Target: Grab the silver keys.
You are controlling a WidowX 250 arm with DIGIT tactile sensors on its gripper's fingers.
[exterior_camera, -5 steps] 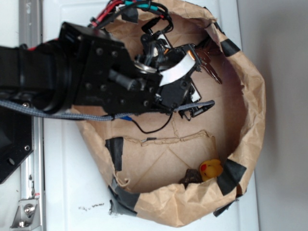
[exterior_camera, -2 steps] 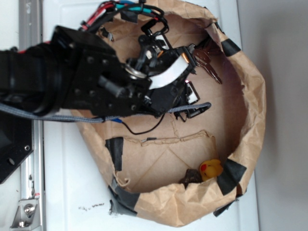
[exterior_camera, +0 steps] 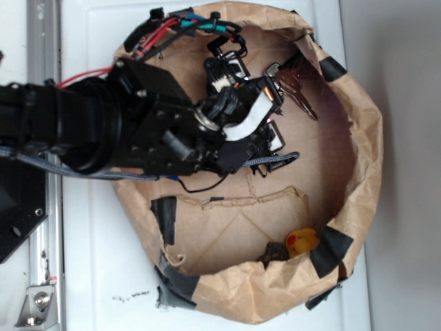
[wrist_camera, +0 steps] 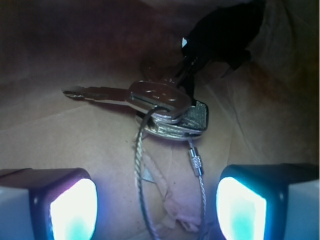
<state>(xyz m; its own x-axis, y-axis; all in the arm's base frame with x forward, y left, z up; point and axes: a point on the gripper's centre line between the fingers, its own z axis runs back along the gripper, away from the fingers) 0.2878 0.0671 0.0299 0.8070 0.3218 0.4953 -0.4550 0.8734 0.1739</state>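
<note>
The silver keys [exterior_camera: 295, 88] lie on the floor of the brown paper bowl [exterior_camera: 365, 158], near its far wall. In the wrist view the keys [wrist_camera: 167, 106] are stacked heads with one blade pointing left, joined on a thin wire ring [wrist_camera: 139, 175] that runs down toward the camera. My gripper [exterior_camera: 274, 116] hangs just left of the keys. In the wrist view the gripper [wrist_camera: 156, 210] is open, with its lit pads [wrist_camera: 72, 207] on either side of the wire ring and touching nothing. The key heads lie a little beyond the fingertips.
A yellow rubber duck [exterior_camera: 302, 242] and a dark brown lump [exterior_camera: 273, 253] sit against the bowl's near wall. Black tape patches [exterior_camera: 333, 246] mark the rim. A black patch [wrist_camera: 225, 35] shows on the wall behind the keys. The bowl stands on a white table [exterior_camera: 89, 241].
The arm has moved to the right and turned, and the gripper head has shifted slightly right toward the keys. The keys, duck and lump have not moved.
</note>
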